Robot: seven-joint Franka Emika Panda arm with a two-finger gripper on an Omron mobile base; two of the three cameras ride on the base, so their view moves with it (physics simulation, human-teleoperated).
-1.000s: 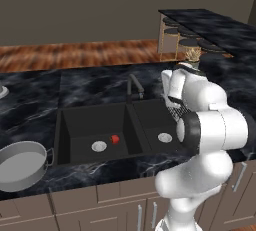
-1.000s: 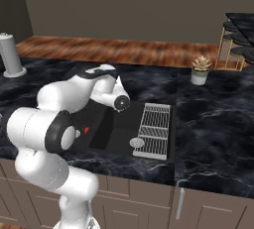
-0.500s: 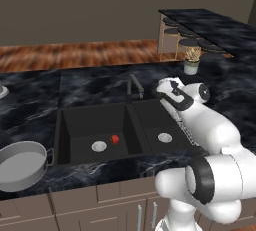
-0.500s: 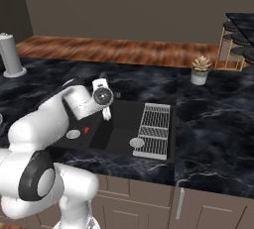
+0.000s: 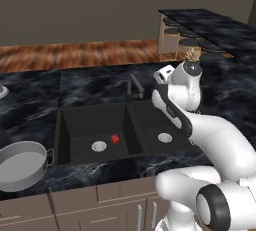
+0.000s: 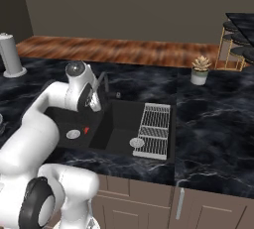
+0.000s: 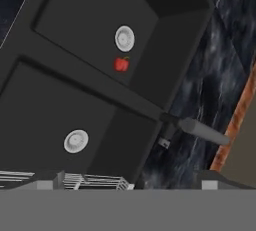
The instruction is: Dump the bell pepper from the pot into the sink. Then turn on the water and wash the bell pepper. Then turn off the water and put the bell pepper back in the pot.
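Arm swung sinkward; bell pepper (image 5: 115,139) small, red, beside drain (image 5: 99,146).

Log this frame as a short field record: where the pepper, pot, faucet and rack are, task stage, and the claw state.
bell pepper: on the floor of the sink's left basin, beside its drain
pot: upright on the counter left of the sink, nothing seen inside
faucet: behind the divider, no water visible
drying rack: over the right basin's right side
stage: pepper already in the sink, washing not yet begun
claw: state cannot be told; wrist camera looks down into the sink
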